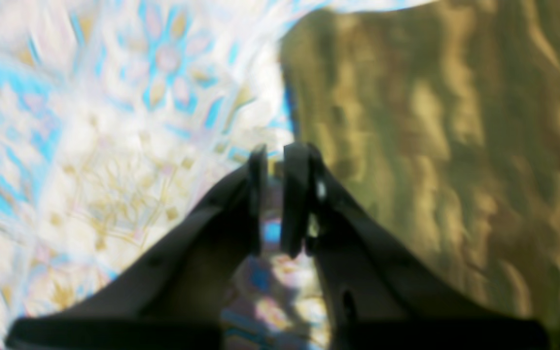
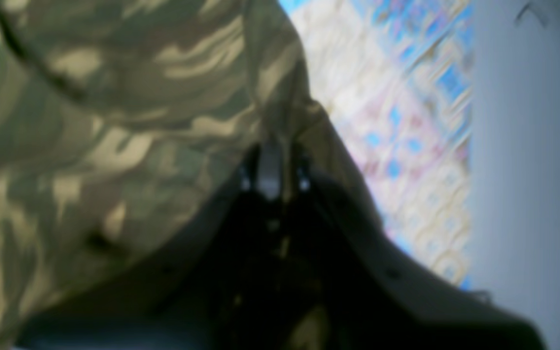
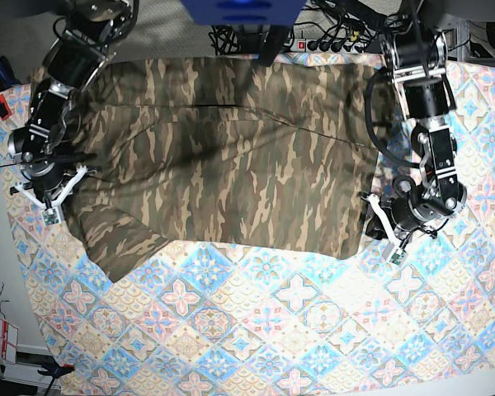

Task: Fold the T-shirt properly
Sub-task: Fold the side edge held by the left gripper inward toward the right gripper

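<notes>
Two-armed robot and camouflage T-shirt (image 3: 231,173), seen with the robot's right arm at the left of the scene and its left arm at the right. The T-shirt, streaked in olive green, brown and tan, lies spread across the middle of a patterned tablecloth (image 3: 239,330), reaching toward the far side between the arms; a dark crease crosses its far part. At the left, the right gripper (image 2: 277,167) is clenched on the T-shirt, the fabric gathered into creases at its fingertips; a crumpled portion extends toward the near left. At the right, the left gripper (image 1: 275,153) is nearly closed, its fingers parted by a narrow gap through which the tablecloth shows, and it holds nothing; its tips stand just beside the shirt's right edge, close to the near right corner. A pale, smooth surface (image 2: 528,170) borders the cloth at the left of the scene
</notes>
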### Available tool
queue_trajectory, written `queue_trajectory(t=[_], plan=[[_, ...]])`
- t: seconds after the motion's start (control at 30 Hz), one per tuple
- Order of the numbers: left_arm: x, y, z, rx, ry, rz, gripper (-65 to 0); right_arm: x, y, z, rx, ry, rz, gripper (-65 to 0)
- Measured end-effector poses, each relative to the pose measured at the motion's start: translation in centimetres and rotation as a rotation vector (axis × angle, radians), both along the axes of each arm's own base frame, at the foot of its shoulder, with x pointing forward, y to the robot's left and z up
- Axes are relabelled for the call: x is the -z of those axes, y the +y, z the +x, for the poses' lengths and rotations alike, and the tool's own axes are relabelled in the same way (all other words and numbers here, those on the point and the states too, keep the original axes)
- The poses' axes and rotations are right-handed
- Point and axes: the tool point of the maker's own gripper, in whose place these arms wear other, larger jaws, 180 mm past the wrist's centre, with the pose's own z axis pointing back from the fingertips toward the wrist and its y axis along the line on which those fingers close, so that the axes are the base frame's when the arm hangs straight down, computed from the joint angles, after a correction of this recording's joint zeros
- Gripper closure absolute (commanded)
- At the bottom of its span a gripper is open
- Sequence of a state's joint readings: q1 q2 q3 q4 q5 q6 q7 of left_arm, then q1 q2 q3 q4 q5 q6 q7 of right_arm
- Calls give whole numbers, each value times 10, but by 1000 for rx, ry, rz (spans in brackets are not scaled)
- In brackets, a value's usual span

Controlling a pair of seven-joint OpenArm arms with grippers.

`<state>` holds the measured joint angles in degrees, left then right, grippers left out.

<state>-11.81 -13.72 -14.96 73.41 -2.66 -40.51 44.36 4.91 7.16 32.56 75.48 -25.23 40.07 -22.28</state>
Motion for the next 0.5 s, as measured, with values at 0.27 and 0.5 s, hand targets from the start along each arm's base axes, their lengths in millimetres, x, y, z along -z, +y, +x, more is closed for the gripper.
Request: queue_trajectory(t=[0.27,0.5], plan=[[-3,12,-14,-19,7,54,-85,3,5,-10,-6,4,0,-11],[-14,1,23,-31,-19,-8,-389,7,6,-15,-9,23,-5,-11]])
